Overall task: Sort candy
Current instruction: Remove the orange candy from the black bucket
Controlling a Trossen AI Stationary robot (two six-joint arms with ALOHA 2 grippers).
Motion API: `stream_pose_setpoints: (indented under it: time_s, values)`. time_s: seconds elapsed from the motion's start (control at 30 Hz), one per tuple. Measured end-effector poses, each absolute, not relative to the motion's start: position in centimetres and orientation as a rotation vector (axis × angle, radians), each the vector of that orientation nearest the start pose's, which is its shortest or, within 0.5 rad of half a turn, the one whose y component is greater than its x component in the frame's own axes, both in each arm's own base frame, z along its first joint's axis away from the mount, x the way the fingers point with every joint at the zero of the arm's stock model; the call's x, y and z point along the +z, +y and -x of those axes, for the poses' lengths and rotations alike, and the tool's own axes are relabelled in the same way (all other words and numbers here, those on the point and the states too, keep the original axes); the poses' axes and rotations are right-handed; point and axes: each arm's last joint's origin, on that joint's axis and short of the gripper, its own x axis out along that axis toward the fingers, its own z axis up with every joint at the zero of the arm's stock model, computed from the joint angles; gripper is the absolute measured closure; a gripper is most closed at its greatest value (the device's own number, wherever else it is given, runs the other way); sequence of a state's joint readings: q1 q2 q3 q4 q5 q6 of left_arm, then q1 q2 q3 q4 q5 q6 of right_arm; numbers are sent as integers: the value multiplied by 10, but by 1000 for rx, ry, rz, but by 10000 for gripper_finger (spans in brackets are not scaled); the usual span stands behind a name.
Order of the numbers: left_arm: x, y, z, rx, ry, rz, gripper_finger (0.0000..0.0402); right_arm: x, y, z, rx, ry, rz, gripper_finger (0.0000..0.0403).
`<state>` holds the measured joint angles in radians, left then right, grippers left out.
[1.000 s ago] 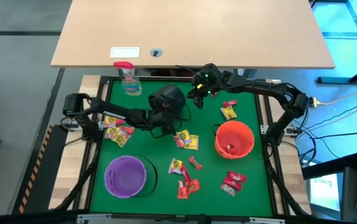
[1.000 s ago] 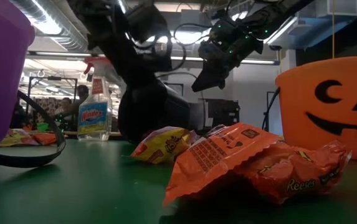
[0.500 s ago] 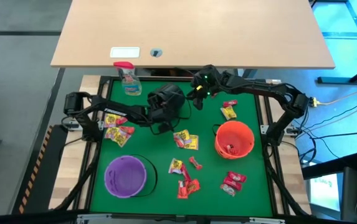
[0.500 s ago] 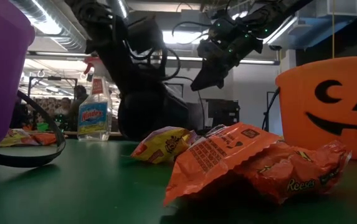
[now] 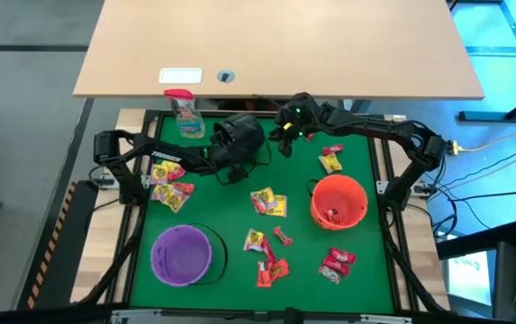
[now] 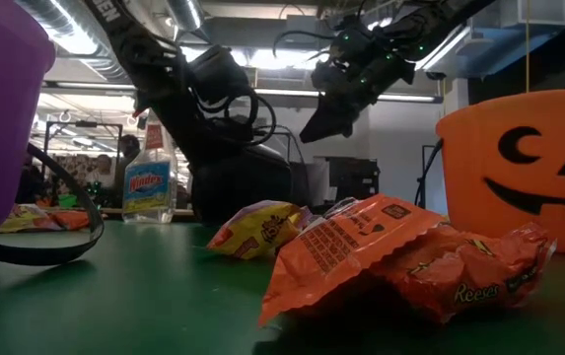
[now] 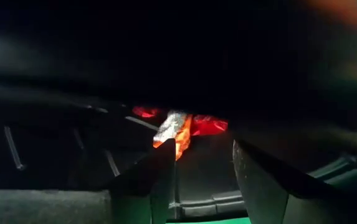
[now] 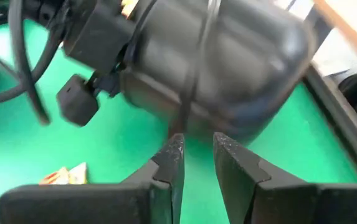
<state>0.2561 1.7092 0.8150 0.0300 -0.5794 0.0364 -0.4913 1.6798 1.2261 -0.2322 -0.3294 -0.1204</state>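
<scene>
Green felt covers the desk (image 5: 140,225). Left claw (image 7: 200,165), jaws apart and empty, is in the mouth of the tipped black bucket (image 5: 239,139), red candy (image 7: 184,124) just ahead inside. Right claw (image 8: 197,152), narrowly parted and empty, hovers beside that bucket. More candy (image 5: 268,203) lies mid-desk, slightly nearer the left arm. An orange packet (image 6: 410,256) reads "Reese's"; the spray bottle (image 6: 149,182) reads "Windex".
</scene>
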Motion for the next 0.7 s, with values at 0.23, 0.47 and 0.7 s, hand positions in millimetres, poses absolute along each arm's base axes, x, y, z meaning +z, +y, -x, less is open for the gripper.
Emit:
stream_pose_setpoints:
  time_s: [0.23, 0.47, 0.7]
  values:
    - [135, 94, -297, 754, 890, -170, 248, 287, -171, -339, -128, 533, -95, 317]
    - [127, 91, -290, 752, 900, -167, 248, 308, -174, -346, -145, 482, -86, 317]
    - [128, 87, -293, 739, 872, -167, 248, 283, -184, -360, -181, 568, -88, 317]
